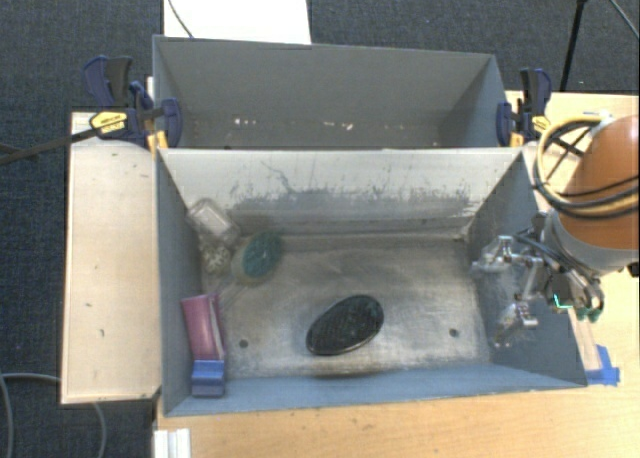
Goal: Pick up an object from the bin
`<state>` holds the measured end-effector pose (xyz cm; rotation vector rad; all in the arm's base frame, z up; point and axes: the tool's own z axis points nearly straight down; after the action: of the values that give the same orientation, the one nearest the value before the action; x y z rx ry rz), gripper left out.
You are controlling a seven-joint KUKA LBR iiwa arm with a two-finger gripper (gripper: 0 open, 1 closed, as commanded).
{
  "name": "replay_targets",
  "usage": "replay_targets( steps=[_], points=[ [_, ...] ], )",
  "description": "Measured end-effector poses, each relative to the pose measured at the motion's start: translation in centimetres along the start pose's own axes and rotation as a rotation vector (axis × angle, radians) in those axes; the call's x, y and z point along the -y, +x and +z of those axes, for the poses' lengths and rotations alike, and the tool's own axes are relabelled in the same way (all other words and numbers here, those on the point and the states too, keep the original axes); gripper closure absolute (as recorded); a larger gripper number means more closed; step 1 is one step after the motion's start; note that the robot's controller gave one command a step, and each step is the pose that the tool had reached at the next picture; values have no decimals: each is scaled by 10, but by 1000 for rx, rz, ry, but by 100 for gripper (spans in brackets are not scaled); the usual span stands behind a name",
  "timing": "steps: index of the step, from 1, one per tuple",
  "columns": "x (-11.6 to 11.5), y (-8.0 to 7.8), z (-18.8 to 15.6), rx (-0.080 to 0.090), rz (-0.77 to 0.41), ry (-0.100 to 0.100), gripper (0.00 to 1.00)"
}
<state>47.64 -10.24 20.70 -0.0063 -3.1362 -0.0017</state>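
Camera view: two metal fingers (497, 260) hang spread apart and empty beside the right wall of the grey metal bin (400, 276). The nearest thing, a black oval textured pad (345, 324), lies mid-floor, well apart to their left.

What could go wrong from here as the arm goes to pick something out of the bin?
1. The hand sits close by the bin's right wall; lowering there, it might scrape it.
2. The black oval thing lies flat mid-floor, so a grip may slip off it.
3. The pink and blue thing hugs the left wall, leaving little room for a grip.
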Motion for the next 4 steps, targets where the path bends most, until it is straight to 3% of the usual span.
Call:
replay_targets(
  steps=[1,2,3,4],
  points=[
    [-114,-28,138,11,-103,1,0],
    [-188,-36,105,12,-70,-3,0],
    [-176,-43,91,11,12,0,0],
    [-177,-41,136,11,44,0,0]
  ],
)
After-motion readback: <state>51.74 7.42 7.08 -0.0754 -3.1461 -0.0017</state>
